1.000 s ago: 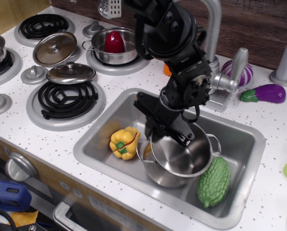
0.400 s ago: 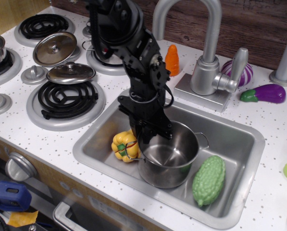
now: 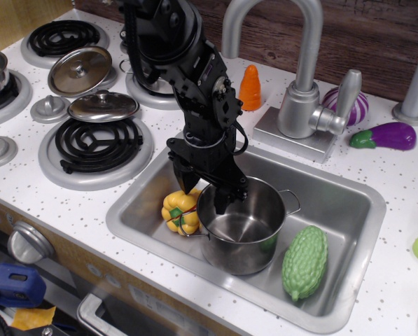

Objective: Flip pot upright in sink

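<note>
The shiny steel pot [image 3: 242,241] stands upright in the sink [image 3: 349,203], mouth up, with a wire loop handle showing on its right side. My black gripper [image 3: 202,190] reaches down at the pot's left rim. Its fingers look spread, one outside the wall and one just inside the rim, and the pot rests on the basin floor. The arm hides the shallow pot on the back burner.
A yellow toy pepper [image 3: 176,211] lies left of the pot and touches it. A green bumpy gourd [image 3: 304,262] lies to its right. The faucet [image 3: 300,105], an orange carrot [image 3: 249,87] and an eggplant [image 3: 386,135] stand behind the sink. Burners and lids [image 3: 102,106] are at left.
The pot went from tilted on its side to standing upright and moved left in the sink. My gripper moved left with it, and its fingers now look spread at the rim.
</note>
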